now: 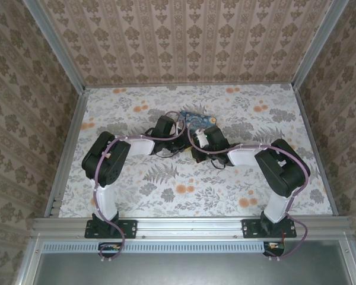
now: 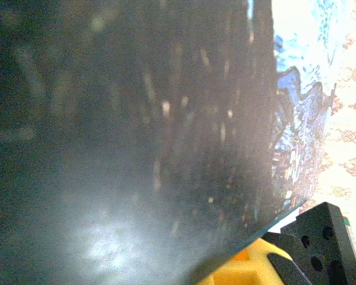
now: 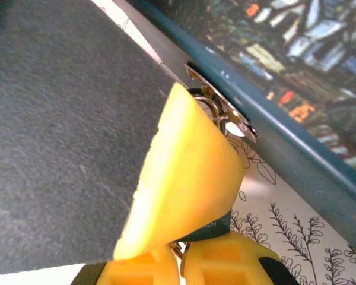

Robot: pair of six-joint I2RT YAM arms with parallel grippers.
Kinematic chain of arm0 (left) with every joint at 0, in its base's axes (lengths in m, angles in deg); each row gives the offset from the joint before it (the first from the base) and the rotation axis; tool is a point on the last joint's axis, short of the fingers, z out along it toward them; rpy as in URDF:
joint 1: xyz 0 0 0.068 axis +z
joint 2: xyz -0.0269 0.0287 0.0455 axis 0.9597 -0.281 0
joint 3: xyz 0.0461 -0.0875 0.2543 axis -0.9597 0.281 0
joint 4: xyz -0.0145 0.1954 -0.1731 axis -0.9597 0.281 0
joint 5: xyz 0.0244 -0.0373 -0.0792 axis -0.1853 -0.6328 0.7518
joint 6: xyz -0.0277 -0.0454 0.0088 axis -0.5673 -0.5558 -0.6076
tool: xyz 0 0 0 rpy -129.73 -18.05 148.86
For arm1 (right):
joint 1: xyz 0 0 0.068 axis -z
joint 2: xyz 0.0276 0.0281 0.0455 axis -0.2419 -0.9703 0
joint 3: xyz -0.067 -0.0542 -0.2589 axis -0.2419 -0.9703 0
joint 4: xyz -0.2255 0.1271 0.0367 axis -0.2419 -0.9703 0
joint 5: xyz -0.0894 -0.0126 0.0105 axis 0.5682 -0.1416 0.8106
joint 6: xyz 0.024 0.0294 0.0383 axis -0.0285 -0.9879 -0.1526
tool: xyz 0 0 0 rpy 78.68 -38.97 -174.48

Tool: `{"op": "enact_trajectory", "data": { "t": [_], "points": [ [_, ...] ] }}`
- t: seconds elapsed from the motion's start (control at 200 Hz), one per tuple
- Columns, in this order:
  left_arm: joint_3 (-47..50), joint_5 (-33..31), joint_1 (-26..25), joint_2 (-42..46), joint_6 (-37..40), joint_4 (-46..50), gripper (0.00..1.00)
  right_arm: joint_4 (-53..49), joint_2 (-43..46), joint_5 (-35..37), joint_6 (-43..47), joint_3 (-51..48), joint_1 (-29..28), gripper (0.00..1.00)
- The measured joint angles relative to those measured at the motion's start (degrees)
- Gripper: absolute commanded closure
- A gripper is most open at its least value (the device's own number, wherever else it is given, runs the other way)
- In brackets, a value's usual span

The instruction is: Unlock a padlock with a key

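Observation:
The box [image 1: 199,119] is a flat blue body with a stained-glass pattern and a teal edge, at the middle of the table between both arms. My left gripper [image 1: 175,127] reaches it from the left. In the left wrist view the box's face [image 2: 302,119] stands very close, dark and blurred, and my left gripper [image 2: 249,264] is shut at its lower edge. My right gripper [image 1: 197,139] comes from the right. Its yellow fingers [image 3: 190,252] are shut on the key [image 3: 209,228]. The metal padlock shackle [image 3: 224,113] lies against the box's teal edge [image 3: 296,148].
The table [image 1: 225,190] has a floral cloth and is enclosed by patterned walls with metal rails [image 1: 65,148] along the sides. Both arm bases [image 1: 110,228] stand at the near edge. A black block [image 2: 326,237] with holes sits at the lower right of the left wrist view.

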Motion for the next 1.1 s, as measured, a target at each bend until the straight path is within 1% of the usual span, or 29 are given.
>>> {"op": "enact_trajectory", "data": {
  "t": [0.03, 0.08, 0.2, 0.335, 0.535, 0.76, 0.96, 1.1],
  "points": [
    [0.0, 0.2, 0.0, 0.0, 0.0, 0.0, 1.0, 0.3, 0.0, -0.8, -0.8, -0.3, 0.4, 0.54],
    [0.0, 0.3, 0.0, 0.0, 0.2, 0.0, 1.0, 1.1, 0.3, -1.6, -1.9, -1.0, 1.4, 0.48],
    [0.0, 0.3, 0.1, 0.0, 0.2, 0.0, 1.0, 3.0, 2.5, -2.8, -4.4, -3.7, 3.4, 0.41],
    [0.0, 0.3, 0.1, 0.0, 1.1, 0.5, 1.0, 6.5, 4.7, -3.7, -7.3, -6.7, 5.3, 0.38],
    [-0.4, -0.4, 0.1, 0.5, 2.9, 3.0, 0.81, 10.8, 4.7, -7.0, -12.7, -8.3, 7.6, 0.37],
    [-0.4, -0.6, -0.1, 1.5, 4.5, 6.3, 0.61, 17.4, 2.2, -8.3, -18.2, -8.3, 9.4, 0.36],
    [-0.3, -0.6, -0.3, 2.8, 4.7, 9.1, 0.49, 20.3, -0.1, -9.4, -22.2, -6.3, 10.6, 0.36],
    [0.1, -0.9, -0.3, 5.4, 4.7, 11.3, 0.45, 20.7, -2.5, -10.5, -24.5, -2.8, 11.7, 0.36]
  ]
}}
